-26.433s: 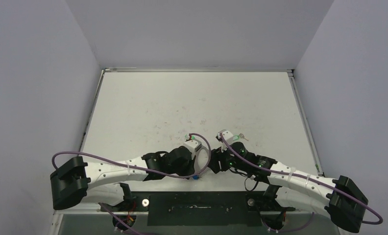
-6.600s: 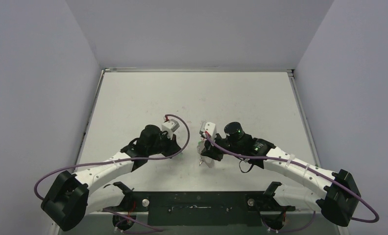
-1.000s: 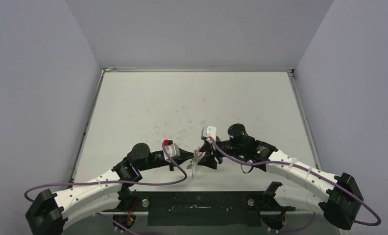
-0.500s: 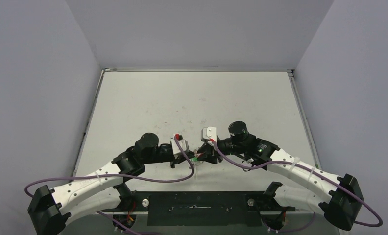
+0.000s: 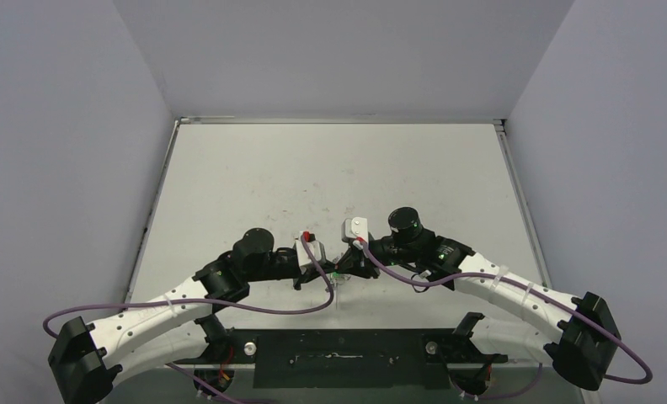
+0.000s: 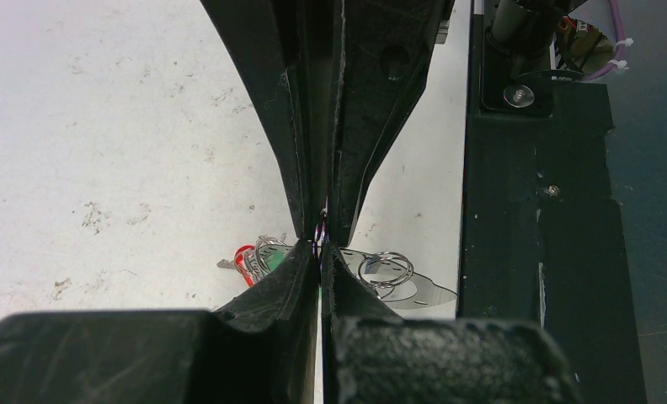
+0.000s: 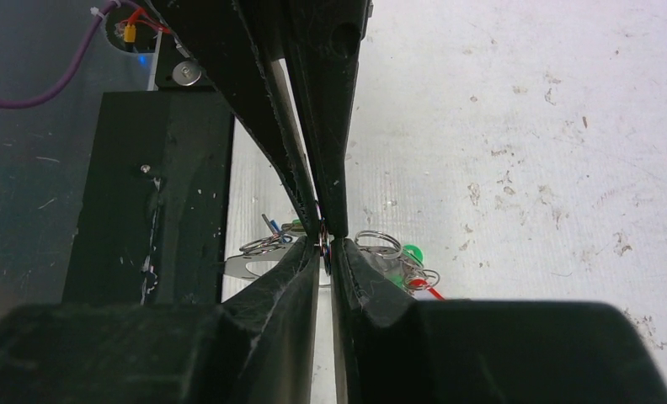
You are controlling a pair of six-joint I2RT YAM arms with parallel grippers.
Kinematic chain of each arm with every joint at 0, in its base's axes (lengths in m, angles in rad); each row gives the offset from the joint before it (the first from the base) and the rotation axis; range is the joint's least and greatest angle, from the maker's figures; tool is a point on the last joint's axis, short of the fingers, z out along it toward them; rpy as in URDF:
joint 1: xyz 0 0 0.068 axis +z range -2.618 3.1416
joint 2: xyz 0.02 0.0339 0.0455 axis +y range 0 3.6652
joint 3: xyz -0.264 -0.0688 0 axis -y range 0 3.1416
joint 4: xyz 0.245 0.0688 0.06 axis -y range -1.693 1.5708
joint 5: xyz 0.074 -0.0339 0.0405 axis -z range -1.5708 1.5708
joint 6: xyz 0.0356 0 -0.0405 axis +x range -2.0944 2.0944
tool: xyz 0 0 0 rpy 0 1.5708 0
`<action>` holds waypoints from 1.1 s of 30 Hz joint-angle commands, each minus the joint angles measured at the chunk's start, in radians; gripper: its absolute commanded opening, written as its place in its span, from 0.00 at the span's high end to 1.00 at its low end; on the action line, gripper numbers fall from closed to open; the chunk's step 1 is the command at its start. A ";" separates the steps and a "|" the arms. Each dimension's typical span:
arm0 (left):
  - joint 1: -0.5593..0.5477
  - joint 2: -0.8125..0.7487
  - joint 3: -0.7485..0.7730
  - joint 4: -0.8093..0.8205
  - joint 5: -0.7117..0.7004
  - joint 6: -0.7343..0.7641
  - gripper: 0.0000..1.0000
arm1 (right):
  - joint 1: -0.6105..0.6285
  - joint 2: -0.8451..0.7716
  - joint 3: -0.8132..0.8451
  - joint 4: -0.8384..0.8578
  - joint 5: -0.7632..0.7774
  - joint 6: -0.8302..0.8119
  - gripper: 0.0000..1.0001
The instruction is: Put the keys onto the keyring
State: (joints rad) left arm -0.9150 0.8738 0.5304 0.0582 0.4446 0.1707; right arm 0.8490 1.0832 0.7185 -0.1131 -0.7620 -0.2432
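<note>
Both grippers meet tip to tip well above the table near its front edge. My left gripper is shut on a small wire loop of the keyring, whose flat silver plate hangs below the tips. My right gripper is closing on the same loop from the opposite side. Keys hang in the bundle: a red tag, a green tag and a blue one. From above, the keyring dangles under the joined left gripper and right gripper.
The black mounting plate lies just in front of the grippers, past the edge of the white table. A purple cable loops over each wrist. Grey walls close in the table on three sides.
My left gripper moved right to meet the right one. The right jaws narrowed from half open down onto the wire loop. The keyring stays hanging between them.
</note>
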 commanded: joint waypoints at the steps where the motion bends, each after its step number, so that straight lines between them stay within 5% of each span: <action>1: -0.005 0.001 0.040 -0.013 0.016 0.012 1.00 | 0.007 0.006 0.054 0.075 -0.022 0.007 0.90; 5: -0.007 -0.001 0.040 -0.020 0.014 0.016 1.00 | 0.007 -0.006 0.060 0.054 0.009 0.013 0.93; 14: -0.007 0.001 0.041 -0.021 0.015 0.021 1.00 | 0.007 -0.031 0.064 0.039 -0.006 0.002 0.79; 25: -0.007 0.006 0.039 -0.017 0.021 0.022 1.00 | 0.007 -0.014 0.071 0.036 0.001 -0.003 0.99; 33: -0.007 -0.002 0.031 -0.014 0.007 0.021 1.00 | 0.007 -0.025 0.047 0.076 -0.009 0.000 1.00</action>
State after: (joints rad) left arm -0.9157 0.8738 0.5343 0.0483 0.4419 0.1890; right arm 0.8516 1.0824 0.7376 -0.1394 -0.7563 -0.2398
